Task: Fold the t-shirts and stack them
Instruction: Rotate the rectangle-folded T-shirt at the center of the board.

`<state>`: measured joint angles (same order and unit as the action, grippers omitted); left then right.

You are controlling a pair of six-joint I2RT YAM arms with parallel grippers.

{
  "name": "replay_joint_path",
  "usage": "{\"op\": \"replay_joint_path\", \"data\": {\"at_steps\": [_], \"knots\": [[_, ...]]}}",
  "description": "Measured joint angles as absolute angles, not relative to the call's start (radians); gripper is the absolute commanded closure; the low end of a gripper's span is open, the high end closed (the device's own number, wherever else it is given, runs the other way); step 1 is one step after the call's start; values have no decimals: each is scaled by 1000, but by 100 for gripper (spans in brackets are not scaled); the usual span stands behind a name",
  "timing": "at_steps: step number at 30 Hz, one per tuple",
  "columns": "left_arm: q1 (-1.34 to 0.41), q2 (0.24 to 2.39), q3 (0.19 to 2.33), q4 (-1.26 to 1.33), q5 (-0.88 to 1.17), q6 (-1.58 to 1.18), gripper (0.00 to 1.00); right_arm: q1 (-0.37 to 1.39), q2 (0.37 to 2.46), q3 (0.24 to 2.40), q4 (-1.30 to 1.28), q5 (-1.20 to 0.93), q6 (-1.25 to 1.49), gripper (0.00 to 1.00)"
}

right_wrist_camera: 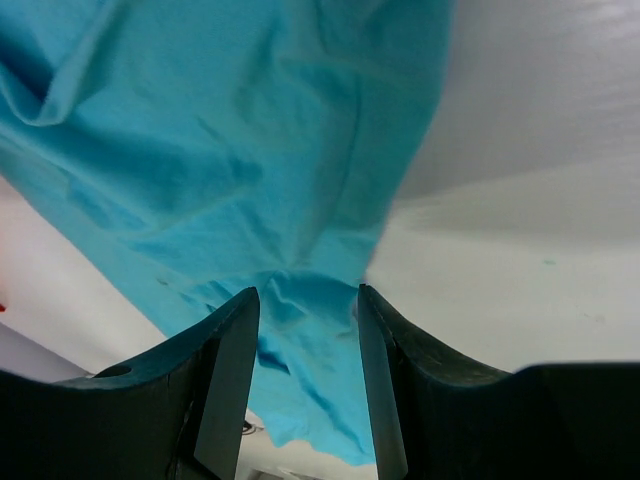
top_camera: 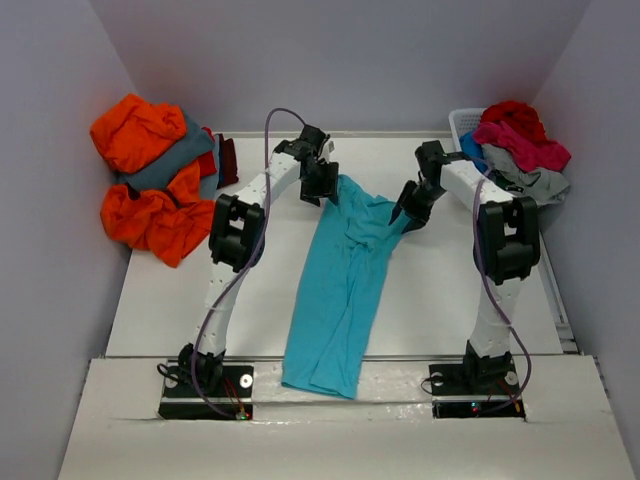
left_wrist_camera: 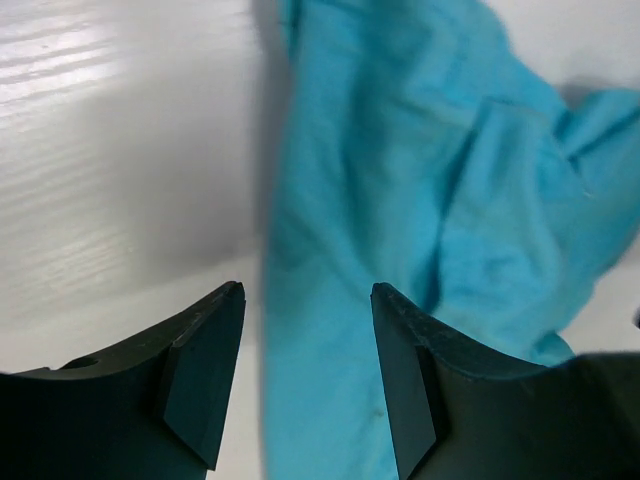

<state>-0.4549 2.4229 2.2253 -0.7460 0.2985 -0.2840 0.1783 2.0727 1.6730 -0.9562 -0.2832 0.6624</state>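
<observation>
Centre t-shirt (top_camera: pixel 335 290): plain turquoise.
Upper-left t-shirts (top_camera: pixel 140 135): bright orange, one slate grey, maroon at the edge.
Basket (top_camera: pixel 460 122): white, slatted.
Upper-right t-shirts (top_camera: pixel 522 140): red, pink, light grey, a blue sliver.
Table (top_camera: pixel 170 300): white.
Arms (top_camera: pixel 237 235): black and white.
Cables (top_camera: pixel 267 130): purple.

One turquoise t-shirt (top_camera: pixel 335 290) lay along the middle of the bench (top_camera: pixel 200 310). A heap at the far left corner held orange t-shirts (top_camera: pixel 135 130), two as far as could be told, one slate grey t-shirt (top_camera: pixel 165 165) and one maroon t-shirt (top_camera: pixel 227 160). One white basket (top_camera: pixel 462 122) stood at the far right corner with one red t-shirt (top_camera: pixel 515 112), one pink t-shirt (top_camera: pixel 520 145), one light grey t-shirt (top_camera: pixel 530 183) and one scrap of blue cloth (top_camera: pixel 470 150). There were two arms at the near edge, the left arm (top_camera: pixel 240 225) and the right arm (top_camera: pixel 505 235), each with two fingers (left_wrist_camera: pixel 200 390).
</observation>
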Motion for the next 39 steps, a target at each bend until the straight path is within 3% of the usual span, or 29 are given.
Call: {"op": "replay_joint_path", "data": {"at_steps": [12,39], "knots": [[-352,2539,2320,-744,319,-287,31,178,1963,1561,-931,-181,693,43],[-335,2611,2279,-549,841,-334,30,155,2003,1439,-736,-22,921,39]]}}
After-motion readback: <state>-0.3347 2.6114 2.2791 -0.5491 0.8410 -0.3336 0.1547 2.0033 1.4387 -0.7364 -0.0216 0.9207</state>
